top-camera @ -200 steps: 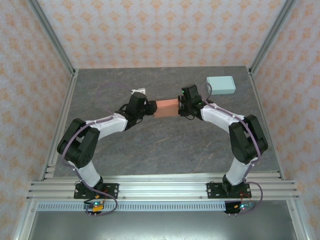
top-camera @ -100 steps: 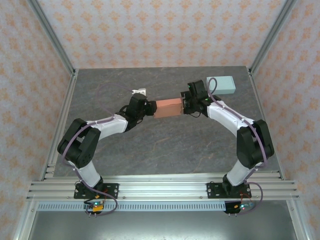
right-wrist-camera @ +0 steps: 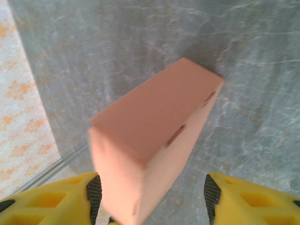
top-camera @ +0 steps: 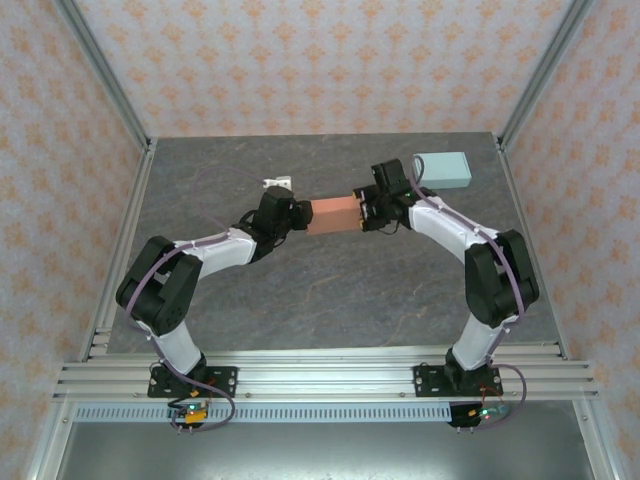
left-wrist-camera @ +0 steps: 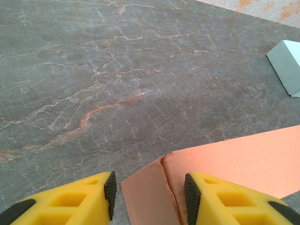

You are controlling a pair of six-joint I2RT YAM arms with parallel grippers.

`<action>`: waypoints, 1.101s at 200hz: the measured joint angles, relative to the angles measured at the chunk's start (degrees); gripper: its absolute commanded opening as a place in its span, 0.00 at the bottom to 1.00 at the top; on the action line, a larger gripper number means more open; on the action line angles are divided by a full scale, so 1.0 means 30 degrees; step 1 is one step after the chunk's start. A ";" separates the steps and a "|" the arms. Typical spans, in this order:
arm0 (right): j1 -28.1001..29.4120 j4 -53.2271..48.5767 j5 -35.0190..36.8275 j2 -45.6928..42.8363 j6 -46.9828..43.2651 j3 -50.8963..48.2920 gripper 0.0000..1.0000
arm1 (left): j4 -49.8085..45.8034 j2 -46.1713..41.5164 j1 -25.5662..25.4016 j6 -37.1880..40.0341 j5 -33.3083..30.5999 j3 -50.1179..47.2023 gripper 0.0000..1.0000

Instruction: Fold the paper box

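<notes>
**A:** Paper box [top-camera: 333,213], location and condition?

**B:** Mid-table, spanning the gap between both arms. The body reads as a closed block. The end flap at the left gripper [left-wrist-camera: 149,193] shows an open seam, so I judge that end unfinished.

**A:** Fingers?

**B:** Left straddles that flap; clamped or not, I cannot tell. Right gripper [right-wrist-camera: 150,197] is released, with a gap beside the box. A pale blue box [top-camera: 442,169] stands apart, far right.

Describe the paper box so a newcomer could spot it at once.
On the grey marble-patterned table, look to the middle, where the left gripper and right gripper face each other. The paper box spans the gap between them. It is salmon pink, unlike the pale mint box in the far right corner.
</notes>
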 measured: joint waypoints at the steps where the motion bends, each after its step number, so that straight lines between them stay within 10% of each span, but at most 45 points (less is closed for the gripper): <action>1: 0.0000 -0.0044 -0.0007 0.0000 -0.0007 0.0066 0.62 | 0.0007 0.0000 0.0000 0.0007 0.0000 0.0000 0.45; 111: 0.0488 0.0583 0.0823 -0.1282 0.0153 -0.2790 0.67 | 0.0583 0.0175 0.0000 0.0066 -0.0153 -0.0095 0.45; 181: -0.0772 -0.2324 0.5625 -0.6849 -0.0240 -0.3446 0.77 | 0.2776 -0.1443 -0.1574 0.3956 -0.0452 -0.2892 0.47; 220: -0.0933 -0.0780 0.9901 -0.9384 -0.5996 -0.4175 0.99 | 0.1086 -0.2871 -0.2652 0.5100 -0.1676 -0.5603 0.56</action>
